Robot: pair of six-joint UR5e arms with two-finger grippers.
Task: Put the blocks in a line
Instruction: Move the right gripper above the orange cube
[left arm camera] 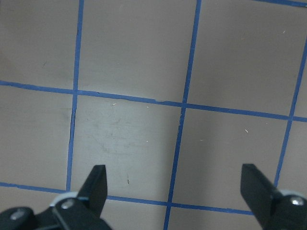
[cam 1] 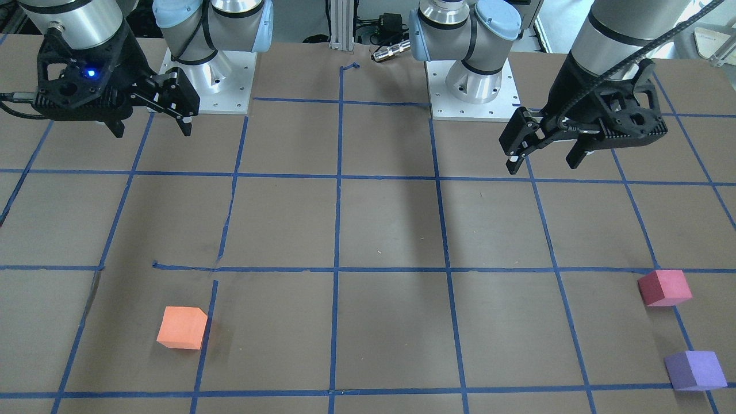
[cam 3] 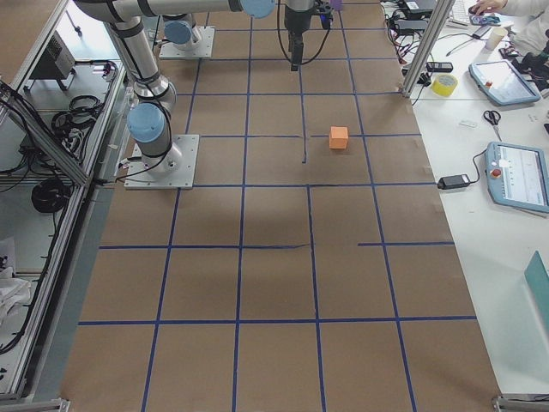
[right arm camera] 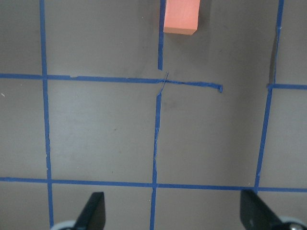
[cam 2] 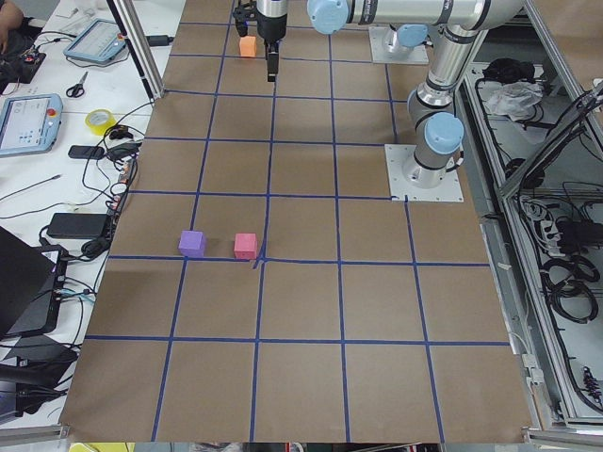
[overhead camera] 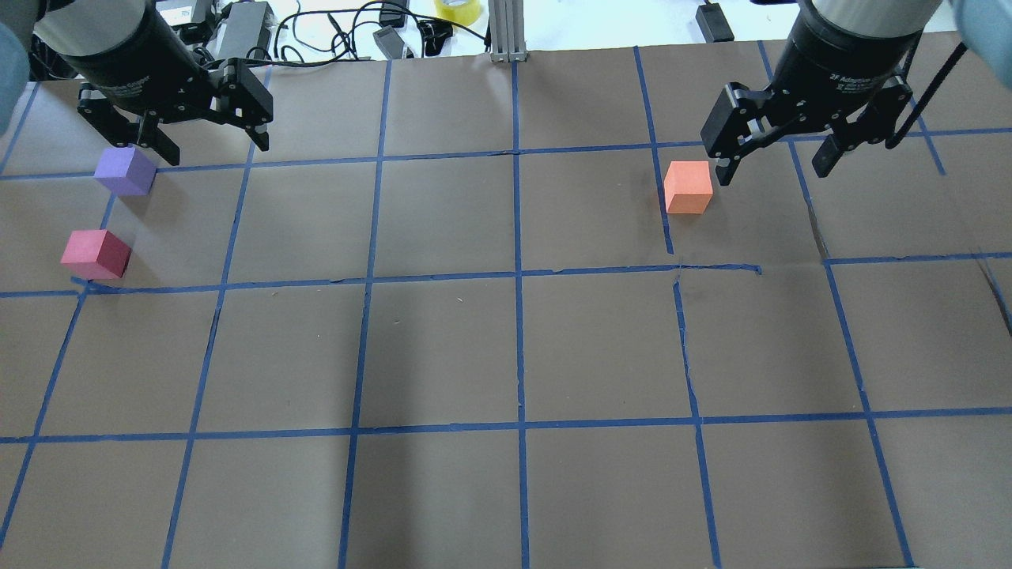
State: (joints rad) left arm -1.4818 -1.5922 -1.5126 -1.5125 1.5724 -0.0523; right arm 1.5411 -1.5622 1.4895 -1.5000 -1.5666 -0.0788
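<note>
The orange block [overhead camera: 688, 186] lies on the table's right half; it also shows at the top edge of the right wrist view [right arm camera: 181, 17]. The purple block [overhead camera: 125, 171] and the pinkish-red block [overhead camera: 96, 254] lie close together, apart, at the far left. My left gripper [overhead camera: 209, 141] is open and empty, raised above the table; its wrist view [left arm camera: 173, 182] shows only bare table. My right gripper [overhead camera: 772, 171] is open and empty, raised, with the orange block ahead of it. In the front view the blocks are orange [cam 1: 182, 328], pinkish-red [cam 1: 664, 287], purple [cam 1: 694, 371].
The brown table [overhead camera: 514, 356] carries a grid of blue tape lines. Both arm bases [cam 1: 471, 86] stand at the robot's edge. Cables, a tape roll [overhead camera: 457, 8] and tablets lie beyond the table's far edge.
</note>
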